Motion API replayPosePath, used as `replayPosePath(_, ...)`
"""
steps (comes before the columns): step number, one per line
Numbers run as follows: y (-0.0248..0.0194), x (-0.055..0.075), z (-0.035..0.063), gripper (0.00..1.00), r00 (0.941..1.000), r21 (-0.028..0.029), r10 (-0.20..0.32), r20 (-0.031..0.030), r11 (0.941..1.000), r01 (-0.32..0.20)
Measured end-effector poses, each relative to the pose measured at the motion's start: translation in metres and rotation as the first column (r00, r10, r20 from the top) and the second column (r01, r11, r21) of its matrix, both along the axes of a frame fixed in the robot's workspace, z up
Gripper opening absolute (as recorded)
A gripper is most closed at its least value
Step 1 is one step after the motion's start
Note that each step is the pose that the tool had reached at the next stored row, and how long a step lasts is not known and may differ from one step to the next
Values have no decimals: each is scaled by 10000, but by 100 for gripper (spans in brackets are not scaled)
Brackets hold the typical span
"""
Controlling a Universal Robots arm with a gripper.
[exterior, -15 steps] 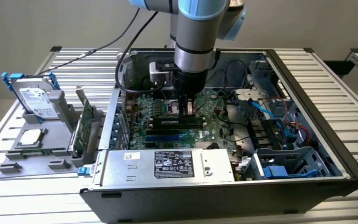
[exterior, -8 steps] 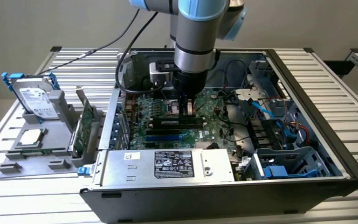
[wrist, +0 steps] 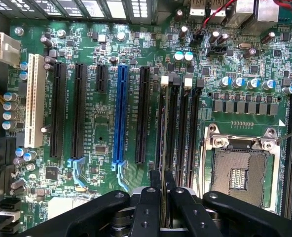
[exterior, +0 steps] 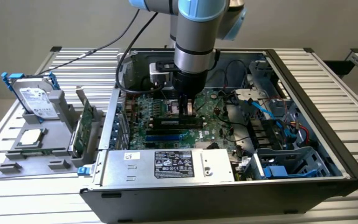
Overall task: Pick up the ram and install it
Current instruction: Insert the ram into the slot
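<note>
Pincer (wrist: 163,193) is clamped on the ram (wrist: 161,148), held edge-on along a memory slot (wrist: 178,128) on the motherboard (wrist: 104,126) inside the case (exterior: 331,140).

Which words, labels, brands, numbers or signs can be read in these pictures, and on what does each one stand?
No text can be read with certainty.
Power supply label: lines of print and small marks, too small to read.
Hard drive label: print too small to read.
Motherboard: white lettering beside the slots, too small to read.
</note>
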State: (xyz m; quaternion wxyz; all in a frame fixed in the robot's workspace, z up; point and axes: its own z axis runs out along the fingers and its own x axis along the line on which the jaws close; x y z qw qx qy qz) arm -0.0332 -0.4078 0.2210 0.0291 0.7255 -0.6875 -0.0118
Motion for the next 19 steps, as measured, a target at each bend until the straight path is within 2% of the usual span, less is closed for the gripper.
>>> replayPosePath(19, 7, 0, -4, 14, 10000, 1, 56, 0, 10000, -56)
